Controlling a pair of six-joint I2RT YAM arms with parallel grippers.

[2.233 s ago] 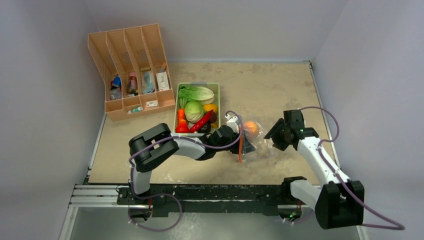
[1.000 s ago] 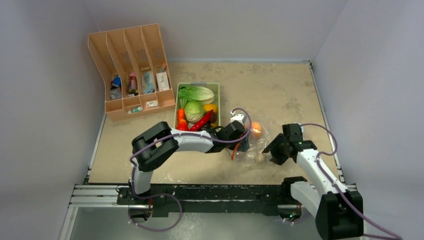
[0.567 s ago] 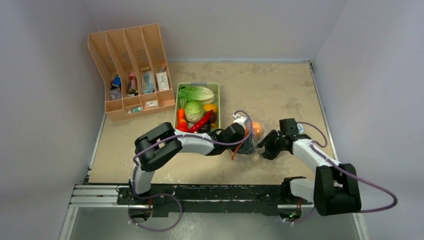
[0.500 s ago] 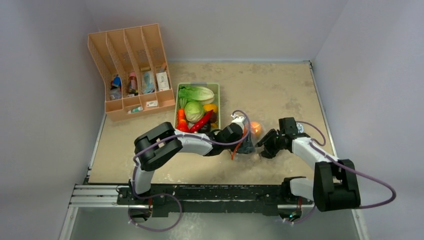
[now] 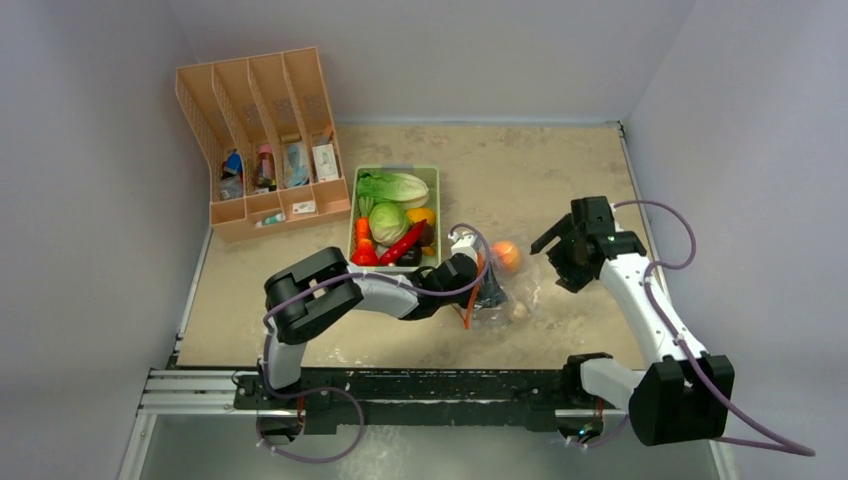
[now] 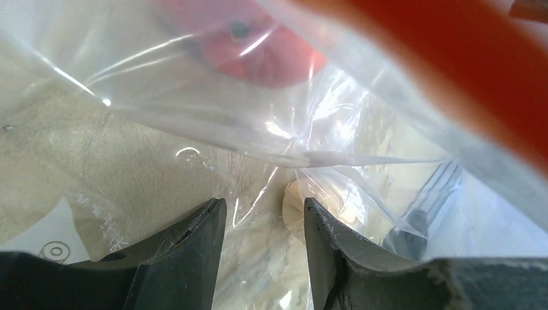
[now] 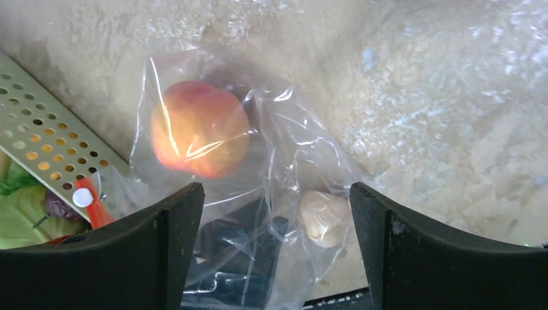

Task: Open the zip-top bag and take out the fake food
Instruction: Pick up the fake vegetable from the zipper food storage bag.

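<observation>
The zip-top bag (image 5: 497, 302) lies on the worktop (image 5: 560, 170) just beside the pale-green tray (image 5: 437, 195), with the peach (image 7: 197, 139) and a small beige piece (image 7: 323, 216) inside its film. Your left claw (image 5: 487, 290) is at the bag, jaws half apart, with film draped across the gap and no firm pinch evident. Your right claw (image 5: 552, 265) hangs above the bag, wide and empty. Recommendation: close the left on one wall beside the orange-red zip strip (image 5: 467, 308), bring the right down onto the opposite wall, and part them slowly, because the film looks slippery. The right wrist view shows both items in the pouch, with the left claw dark through the plastic. Only the left wrist view shows the film lying loose between those jaws.
</observation>
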